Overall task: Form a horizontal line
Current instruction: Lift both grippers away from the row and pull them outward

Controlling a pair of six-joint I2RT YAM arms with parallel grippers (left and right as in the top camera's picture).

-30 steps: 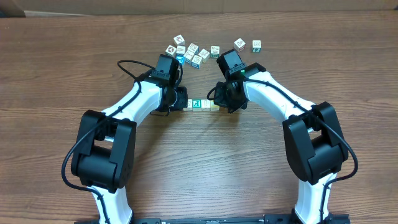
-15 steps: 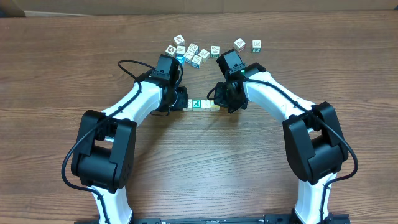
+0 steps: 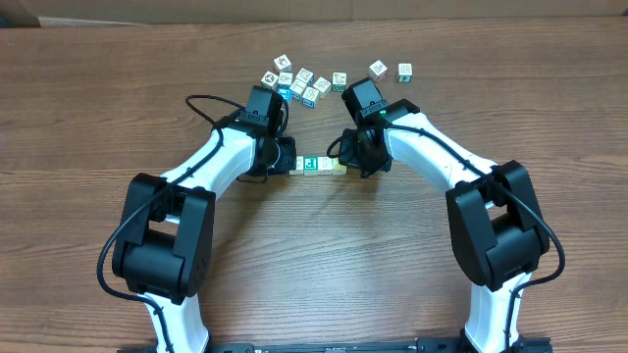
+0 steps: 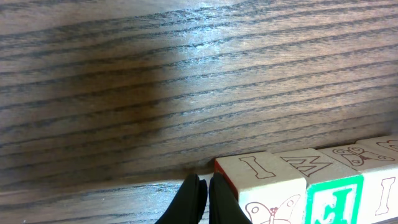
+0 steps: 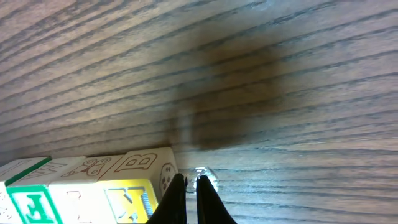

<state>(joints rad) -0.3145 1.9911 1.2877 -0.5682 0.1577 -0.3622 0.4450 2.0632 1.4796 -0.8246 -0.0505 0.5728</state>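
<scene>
Wooden surface (image 3: 314,265) is carrying the block row (image 3: 319,164), which your clenched left tool (image 4: 204,184) and clenched right tool (image 5: 189,182) are flanking.

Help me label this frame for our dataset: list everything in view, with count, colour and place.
row of blocks: about four, pale wood with green, red and yellow faces, mid-table, end to end between the grippers
loose blocks: about eight, pale with coloured prints, clustered beyond the row
separate blocks: two, pale, right of the cluster
table: one, brown wood grain
arms: two, white and black, reaching in from the near edge
left gripper: black, shut, at the row's left end
right gripper: black, shut, at the row's right end
</scene>
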